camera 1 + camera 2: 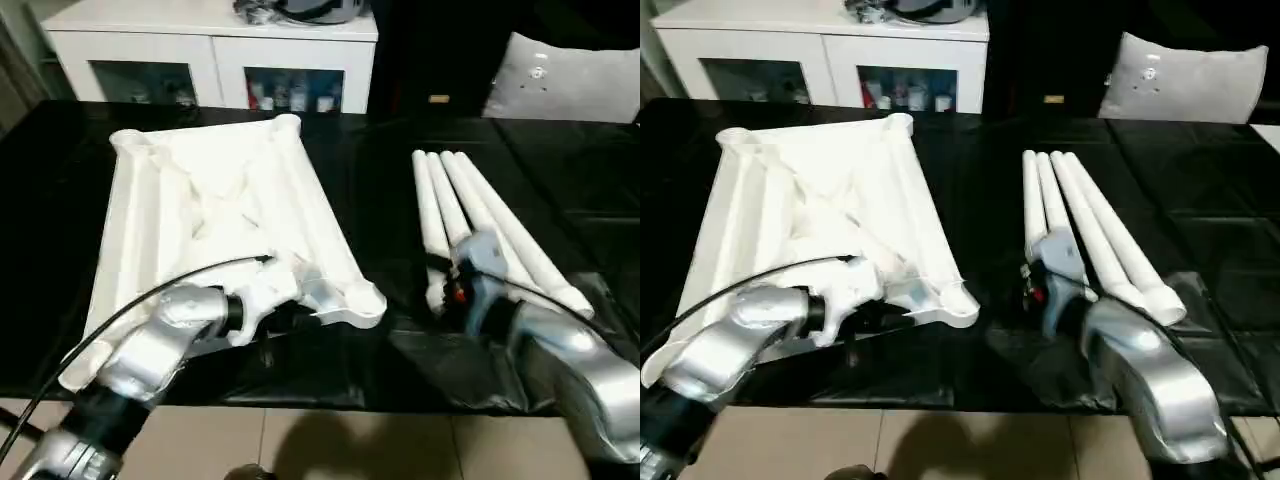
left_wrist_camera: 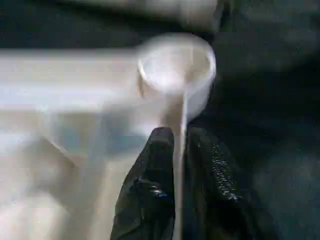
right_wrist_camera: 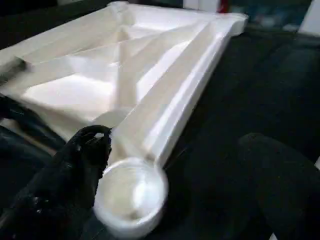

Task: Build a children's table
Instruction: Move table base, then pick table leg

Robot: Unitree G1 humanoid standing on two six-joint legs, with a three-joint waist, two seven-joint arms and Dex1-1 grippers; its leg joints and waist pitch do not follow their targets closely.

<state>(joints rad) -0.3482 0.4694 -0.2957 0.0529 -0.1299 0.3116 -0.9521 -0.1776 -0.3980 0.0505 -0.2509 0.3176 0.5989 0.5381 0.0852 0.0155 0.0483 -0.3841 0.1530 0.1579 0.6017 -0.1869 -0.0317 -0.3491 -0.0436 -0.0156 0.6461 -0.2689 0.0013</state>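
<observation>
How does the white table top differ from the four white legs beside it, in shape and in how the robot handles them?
The table top is a wide ribbed rectangle lying underside up; the legs are long round tapered rods laid side by side. The left claw pinches a thin rib near the top's corner socket; no claw holds the legs. Both are white plastic.

One upturned table top (image 1: pixel 210 215), four loose legs (image 1: pixel 480 225), one cabinet (image 1: pixel 215 45).

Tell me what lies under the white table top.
The table top lies upside down, ribs up, on a black sheet that covers the surface beneath. The left gripper pinches its edge by a corner socket. Whatever sits beneath the top is hidden.
</observation>
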